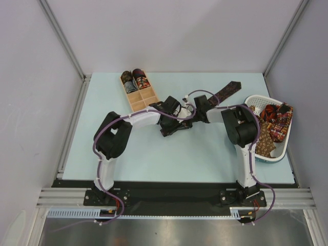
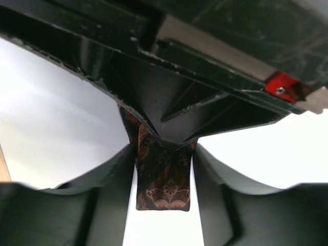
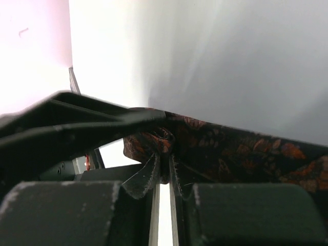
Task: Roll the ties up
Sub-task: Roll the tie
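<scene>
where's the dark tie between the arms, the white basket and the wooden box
dark tie (image 1: 228, 90), top view, on its wide free end
white basket (image 1: 270, 158), top view, on its near rim
wooden box (image 1: 144, 98), top view, on its near compartments

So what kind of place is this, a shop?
Probably a robot lab: the left arm and right arm are bolted to a metal rail by a pale-blue table, boxed in by plain white walls.
</scene>
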You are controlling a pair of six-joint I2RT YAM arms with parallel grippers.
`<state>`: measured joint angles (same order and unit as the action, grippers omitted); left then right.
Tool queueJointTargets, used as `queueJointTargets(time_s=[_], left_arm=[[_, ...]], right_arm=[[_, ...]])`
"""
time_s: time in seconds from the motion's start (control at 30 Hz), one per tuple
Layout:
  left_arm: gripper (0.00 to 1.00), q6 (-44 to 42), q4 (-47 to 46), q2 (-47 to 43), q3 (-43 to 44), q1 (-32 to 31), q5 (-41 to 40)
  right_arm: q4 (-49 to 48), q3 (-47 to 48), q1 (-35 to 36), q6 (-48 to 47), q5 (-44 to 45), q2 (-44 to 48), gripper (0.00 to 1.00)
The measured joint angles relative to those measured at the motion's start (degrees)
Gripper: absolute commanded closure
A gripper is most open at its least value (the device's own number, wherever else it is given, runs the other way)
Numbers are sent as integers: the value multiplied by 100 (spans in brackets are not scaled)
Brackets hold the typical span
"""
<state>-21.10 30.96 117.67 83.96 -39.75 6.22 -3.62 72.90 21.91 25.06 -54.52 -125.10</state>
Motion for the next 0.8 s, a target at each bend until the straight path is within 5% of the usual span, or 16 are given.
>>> queueJointTargets(time_s=[0.3, 0.8], left_arm=[[59, 35, 2, 9, 0, 2, -90], [60, 262, -26, 4, -24, 28, -114]], right_arm=[[-494, -188, -57, 313, -13, 22, 65], [-2124, -2033, -870, 1143, 651, 1373, 74]])
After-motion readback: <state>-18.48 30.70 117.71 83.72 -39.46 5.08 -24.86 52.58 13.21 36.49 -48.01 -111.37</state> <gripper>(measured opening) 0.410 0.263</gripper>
